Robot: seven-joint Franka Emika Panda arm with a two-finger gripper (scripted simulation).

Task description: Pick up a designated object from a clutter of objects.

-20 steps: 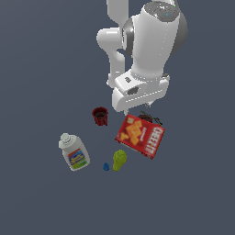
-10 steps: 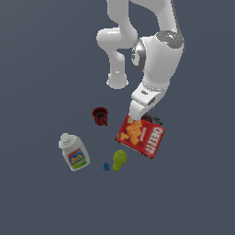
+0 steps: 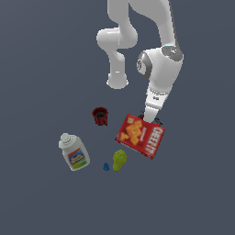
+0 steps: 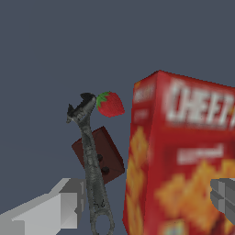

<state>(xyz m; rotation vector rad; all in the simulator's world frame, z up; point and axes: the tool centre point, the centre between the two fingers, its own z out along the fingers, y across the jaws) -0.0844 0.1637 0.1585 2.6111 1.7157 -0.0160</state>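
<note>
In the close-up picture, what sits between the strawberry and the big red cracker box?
Nothing. In the wrist view the strawberry lies just beside the cracker box with only bare grey floor between them. The wrench is on the strawberry's other side.

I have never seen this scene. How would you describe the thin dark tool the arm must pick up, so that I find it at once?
Start at the big red cracker box. In the wrist view a slim, dark grey metal wrench lies right beside it, across a small brown block, its jaw end close to a strawberry. It is the only long, thin, metallic thing; its neighbours are blocky or round.
</note>
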